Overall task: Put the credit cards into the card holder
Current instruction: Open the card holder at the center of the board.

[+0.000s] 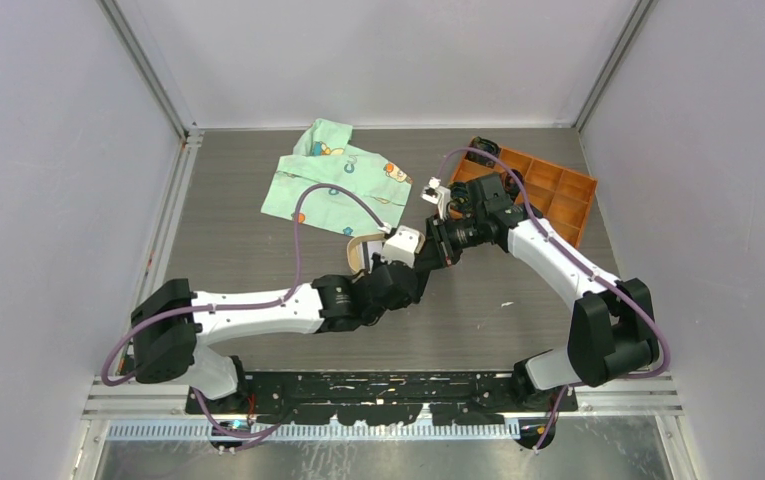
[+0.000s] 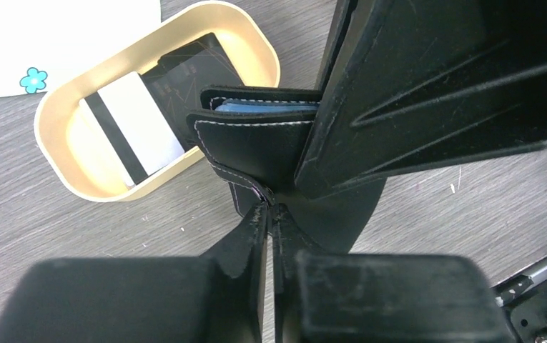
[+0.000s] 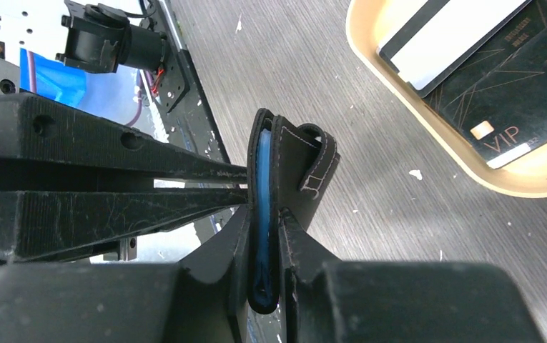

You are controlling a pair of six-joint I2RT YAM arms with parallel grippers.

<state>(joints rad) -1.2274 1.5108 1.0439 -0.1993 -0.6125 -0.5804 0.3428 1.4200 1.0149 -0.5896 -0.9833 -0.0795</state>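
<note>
The black card holder (image 2: 256, 139) hangs above the table between both grippers, folded, with a blue lining (image 3: 262, 186) showing at its edge. My right gripper (image 3: 263, 218) is shut on its body. My left gripper (image 2: 271, 207) is pinched on its lower flap. From above, the two grippers, left (image 1: 428, 262) and right (image 1: 445, 240), meet mid-table. A tan oval tray (image 2: 63, 164) beside them holds three credit cards: a white one with a black stripe (image 2: 138, 121) and two black ones (image 2: 184, 78). The right wrist view shows the same white card (image 3: 449, 36) and black cards (image 3: 513, 93).
A pale green printed cloth (image 1: 338, 180) lies at the back left of centre. An orange compartment box (image 1: 548, 195) stands at the back right. The tray (image 1: 355, 252) sits just left of the grippers. The base rail (image 1: 388, 385) runs along the near edge.
</note>
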